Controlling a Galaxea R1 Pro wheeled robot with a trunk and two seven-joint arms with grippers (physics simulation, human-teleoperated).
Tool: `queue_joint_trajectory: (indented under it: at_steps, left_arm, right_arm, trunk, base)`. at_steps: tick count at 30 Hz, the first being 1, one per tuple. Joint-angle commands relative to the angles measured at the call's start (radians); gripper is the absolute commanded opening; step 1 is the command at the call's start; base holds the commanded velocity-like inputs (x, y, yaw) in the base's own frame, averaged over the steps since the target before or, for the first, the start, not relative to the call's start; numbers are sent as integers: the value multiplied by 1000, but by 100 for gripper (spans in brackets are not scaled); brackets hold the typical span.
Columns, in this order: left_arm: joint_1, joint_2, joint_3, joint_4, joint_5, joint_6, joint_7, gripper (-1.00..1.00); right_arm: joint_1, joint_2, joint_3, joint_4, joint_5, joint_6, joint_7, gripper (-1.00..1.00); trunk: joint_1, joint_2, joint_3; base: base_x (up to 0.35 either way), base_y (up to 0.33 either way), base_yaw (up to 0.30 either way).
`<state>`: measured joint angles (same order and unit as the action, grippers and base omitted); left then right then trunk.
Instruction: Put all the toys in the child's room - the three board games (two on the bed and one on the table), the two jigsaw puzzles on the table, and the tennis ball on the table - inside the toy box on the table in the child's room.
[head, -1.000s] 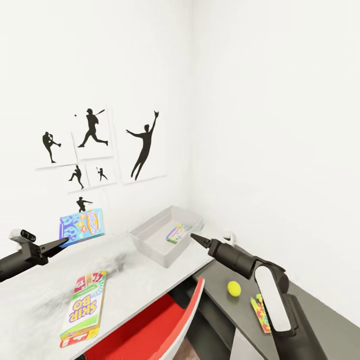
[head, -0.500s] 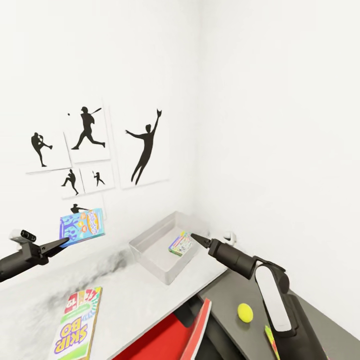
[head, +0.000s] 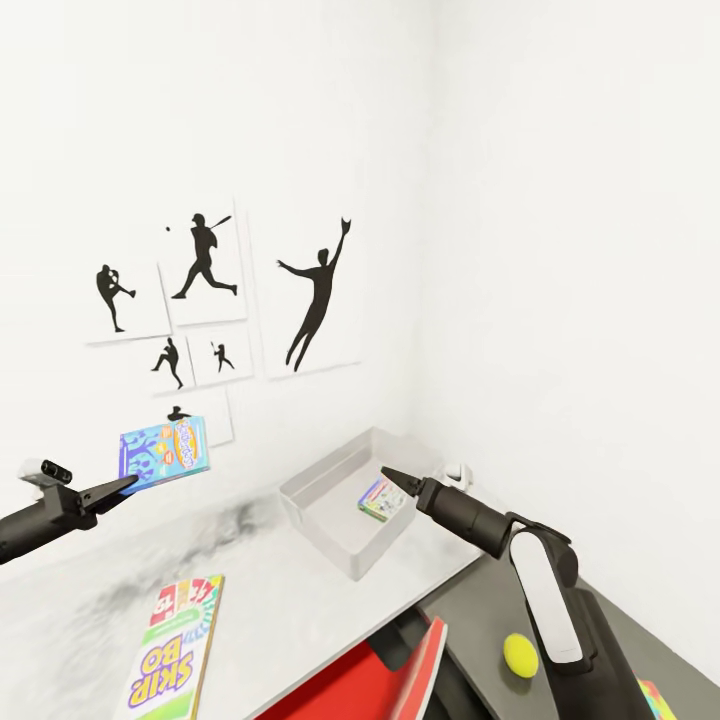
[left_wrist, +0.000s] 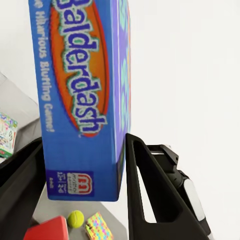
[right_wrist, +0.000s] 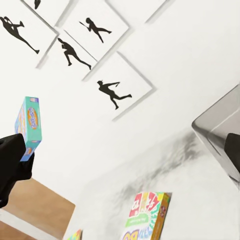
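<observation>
The left gripper (head: 128, 484) is clamped on the blue board game (head: 164, 454), lettered Balderdash, held upright above the tabletop (head: 290, 590). The right gripper (head: 388, 474) hovers at the toy box (head: 318, 490), its fingers wide apart. A green-bordered game (head: 381, 498) lies inside the box. The SKIP BO box (head: 176, 650) is cut partly from view.

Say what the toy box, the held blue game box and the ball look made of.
Toy box: looks like matte grey plastic, smooth thin sloping walls. Blue game box, in the left gripper: likely printed cardboard, sharp edges, lettered faces. Tennis ball: plain yellow-green; felt can't be confirmed.
</observation>
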<state>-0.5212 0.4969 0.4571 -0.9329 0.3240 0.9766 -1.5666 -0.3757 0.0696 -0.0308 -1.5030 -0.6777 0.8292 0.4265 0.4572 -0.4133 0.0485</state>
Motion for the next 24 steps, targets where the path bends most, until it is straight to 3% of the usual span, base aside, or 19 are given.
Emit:
queue_joint_trajectory:
  at_steps: [1, 16, 19, 24]
  left_arm:
    - [0, 0, 0, 0, 0, 10, -4, -100]
    - [0, 0, 0, 0, 0, 10, -4, -100]
    - [17, 17, 17, 18, 13, 17, -4, -100]
    - [45, 46, 45, 46, 35, 2, -4, -100]
  right_arm:
    - [-1, 1, -3, 0, 1, 7, 5, 100]
    - [-1, -1, -4, 8, 1, 7, 3, 100]
    - [-3, 16, -17, 17, 6, 2, -14, 100]
    - [-2, 4, -30, 19, 5, 3, -13, 100]
  trunk:
    - [1, -1, 0]
    - [1, -1, 0]
    - [0, -1, 0]
    - [0, -1, 0]
  base:
    - [47, -11, 12]
    - [89, -1, 1]
    - [0, 0, 0]
    - [0, 0, 0]
